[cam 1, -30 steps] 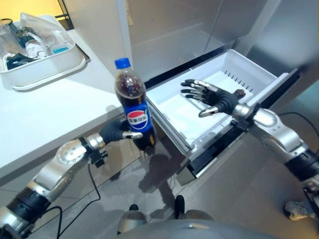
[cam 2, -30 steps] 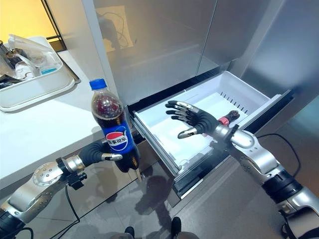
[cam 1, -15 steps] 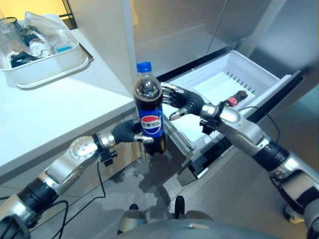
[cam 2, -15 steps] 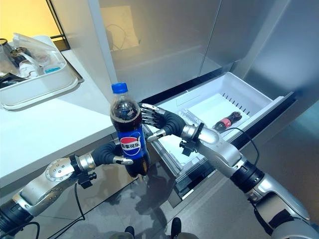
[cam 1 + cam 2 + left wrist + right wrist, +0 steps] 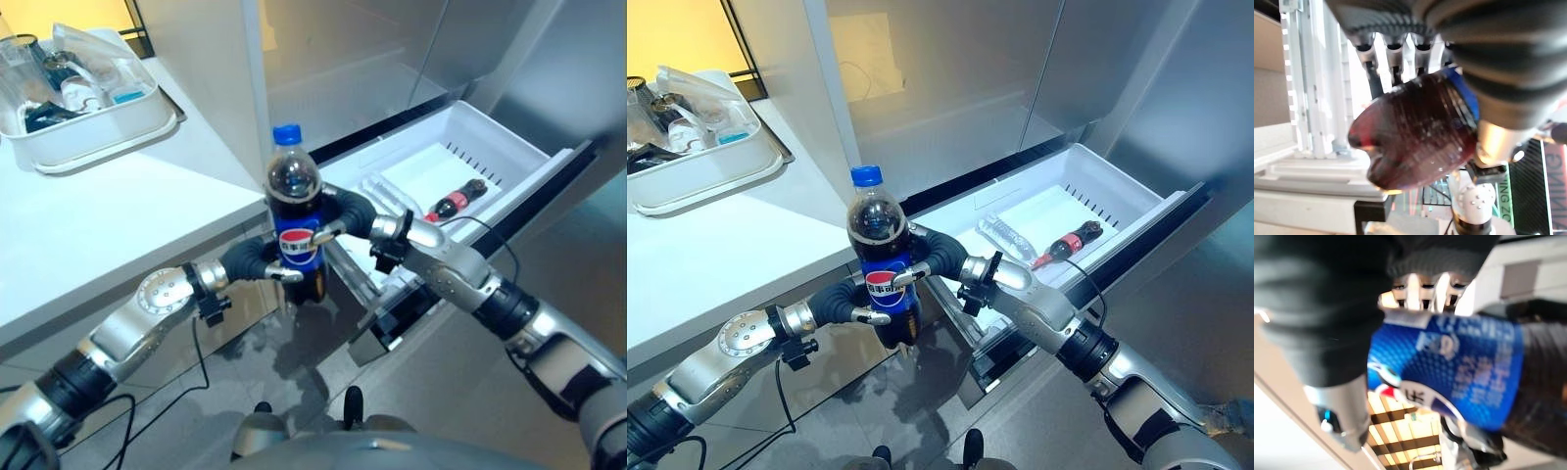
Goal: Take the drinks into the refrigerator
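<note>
A large cola bottle (image 5: 294, 208) with a blue cap and blue label stands upright in the air, just left of the open refrigerator drawer (image 5: 514, 149). My left hand (image 5: 251, 262) is shut on its lower part from the left. From the drawer side, my right hand (image 5: 349, 212) is open round the label, with its thumb across the front. In the left wrist view the dark bottle (image 5: 1415, 132) lies against the fingers (image 5: 1395, 58). The blue label (image 5: 1459, 364) sits between the right hand's open fingers and thumb in the right wrist view. A small red-capped cola bottle (image 5: 1068, 241) and a clear bottle (image 5: 1002, 235) lie in the drawer.
A white counter (image 5: 98, 220) runs along the left, with a white tray (image 5: 93, 132) of packets and containers at its far end. Steel refrigerator doors (image 5: 353, 59) rise behind the drawer. The pulled-out drawer's front (image 5: 549, 191) juts toward the right.
My left hand carried the cola bottle right, toward the drawer. My right hand came back from over the drawer and reached round the bottle's label.
</note>
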Robot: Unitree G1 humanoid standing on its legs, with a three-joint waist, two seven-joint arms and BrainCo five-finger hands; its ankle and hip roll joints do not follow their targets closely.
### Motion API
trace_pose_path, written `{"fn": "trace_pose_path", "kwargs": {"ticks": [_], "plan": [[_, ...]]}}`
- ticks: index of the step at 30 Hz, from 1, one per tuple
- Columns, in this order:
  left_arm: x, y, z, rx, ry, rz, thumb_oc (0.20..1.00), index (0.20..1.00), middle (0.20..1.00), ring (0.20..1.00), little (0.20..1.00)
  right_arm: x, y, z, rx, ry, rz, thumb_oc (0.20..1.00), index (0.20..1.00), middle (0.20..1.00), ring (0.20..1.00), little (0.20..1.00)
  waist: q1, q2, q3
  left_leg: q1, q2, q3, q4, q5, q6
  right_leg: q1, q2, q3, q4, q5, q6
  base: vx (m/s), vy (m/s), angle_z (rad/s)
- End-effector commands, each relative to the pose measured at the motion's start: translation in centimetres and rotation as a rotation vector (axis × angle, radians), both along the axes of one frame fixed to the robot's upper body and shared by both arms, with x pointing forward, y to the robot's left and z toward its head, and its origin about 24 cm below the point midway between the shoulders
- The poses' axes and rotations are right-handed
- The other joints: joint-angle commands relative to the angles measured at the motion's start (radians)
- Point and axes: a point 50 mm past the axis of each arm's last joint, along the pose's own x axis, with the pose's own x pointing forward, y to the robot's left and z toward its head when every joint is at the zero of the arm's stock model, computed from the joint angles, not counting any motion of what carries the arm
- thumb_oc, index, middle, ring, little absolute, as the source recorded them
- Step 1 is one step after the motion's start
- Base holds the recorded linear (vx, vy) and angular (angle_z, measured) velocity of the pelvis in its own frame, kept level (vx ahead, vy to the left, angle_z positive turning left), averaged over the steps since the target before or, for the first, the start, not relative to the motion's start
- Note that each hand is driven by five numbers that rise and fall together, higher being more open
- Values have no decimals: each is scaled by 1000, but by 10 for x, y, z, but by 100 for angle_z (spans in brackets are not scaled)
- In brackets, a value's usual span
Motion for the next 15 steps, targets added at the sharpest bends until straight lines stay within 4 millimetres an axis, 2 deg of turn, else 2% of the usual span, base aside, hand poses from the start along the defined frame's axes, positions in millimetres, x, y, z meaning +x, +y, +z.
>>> {"fn": "trace_pose_path", "kwargs": {"ticks": [1, 7, 15], "plan": [[8, -29, 47, -120, -209, -139, 200, 200, 200, 200, 200, -4, 15, 35, 46, -81, 134, 1000, 1000, 1000, 1000, 1000, 33, 3, -33, -15, -3, -47, 1, -53, 33, -22, -109, -80, 158, -78, 108, 0, 0, 0], [10, -29, 45, -106, -206, -139, 200, 200, 200, 200, 200, -7, 22, 42, 45, -96, 170, 1000, 1000, 1000, 1000, 1000, 38, 0, -35, -16, -2, -49, 1, -53, 31, -18, -108, -81, 156, -78, 108, 0, 0, 0], [11, -28, 47, -109, -227, -121, 200, 200, 200, 200, 200, -10, 31, 41, 46, -93, 200, 1000, 1000, 1000, 1000, 1000, 40, 2, -36, -14, -3, -48, 1, -54, 33, -18, -107, -82, 155, -78, 106, 0, 0, 0]]}}
